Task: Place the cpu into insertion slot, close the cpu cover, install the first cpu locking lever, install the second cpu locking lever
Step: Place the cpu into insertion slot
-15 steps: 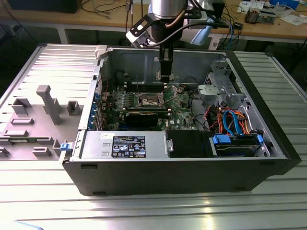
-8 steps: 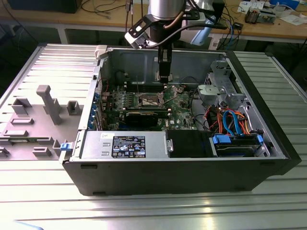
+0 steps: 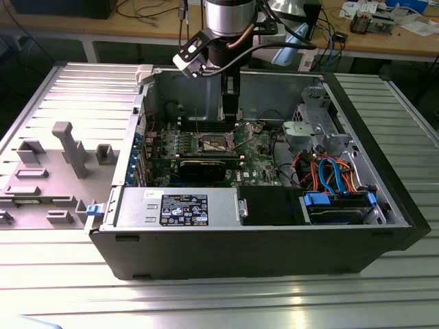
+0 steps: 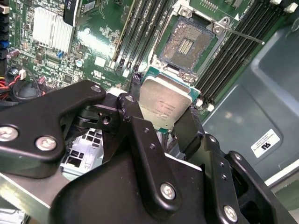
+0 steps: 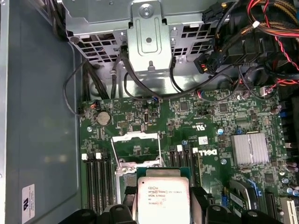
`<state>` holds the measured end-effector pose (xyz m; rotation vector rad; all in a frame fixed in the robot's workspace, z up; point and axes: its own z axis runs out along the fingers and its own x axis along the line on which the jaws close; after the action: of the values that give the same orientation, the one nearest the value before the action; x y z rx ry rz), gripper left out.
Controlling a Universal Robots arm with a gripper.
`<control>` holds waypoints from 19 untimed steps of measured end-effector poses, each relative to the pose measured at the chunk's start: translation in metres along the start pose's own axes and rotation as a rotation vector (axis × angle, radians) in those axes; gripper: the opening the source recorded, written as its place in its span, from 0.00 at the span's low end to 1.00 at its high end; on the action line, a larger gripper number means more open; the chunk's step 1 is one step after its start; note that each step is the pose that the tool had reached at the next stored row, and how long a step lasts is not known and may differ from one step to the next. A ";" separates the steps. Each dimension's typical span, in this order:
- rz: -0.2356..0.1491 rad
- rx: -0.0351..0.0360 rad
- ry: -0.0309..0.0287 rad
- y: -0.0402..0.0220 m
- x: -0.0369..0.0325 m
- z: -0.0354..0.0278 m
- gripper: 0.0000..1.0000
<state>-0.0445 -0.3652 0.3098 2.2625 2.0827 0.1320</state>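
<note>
**Above the circuit board [image 4: 107, 37], cpu [image 4: 164, 100] clamped between the fingers [image 4: 187, 126]**

Grips the cpu by two opposite edges, gripper [image 4: 161, 114] closed snugly onto it. Hovers near the insertion slot [image 4: 188, 44], clear of its bare dark centre. Shows the cpu cover [image 5: 135, 136] swung up and open in the first wrist view. Hangs inside the open computer case [image 3: 274, 253] on the bench [image 3: 206, 301].

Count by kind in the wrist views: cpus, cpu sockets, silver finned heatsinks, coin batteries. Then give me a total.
cpu: 1
insertion slot: 1
heatsink: 1
coin battery: 1
Total: 4
</note>
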 end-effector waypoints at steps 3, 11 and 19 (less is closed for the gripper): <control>0.000 0.0000 0.0000 -0.0001 0.0000 0.0005 0.54; 0.000 -0.0001 0.0001 -0.0001 0.0000 0.0011 0.54; 0.000 0.0000 -0.0001 -0.0008 -0.0001 0.0071 0.54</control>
<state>-0.0445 -0.3652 0.3026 2.2625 2.0826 0.1319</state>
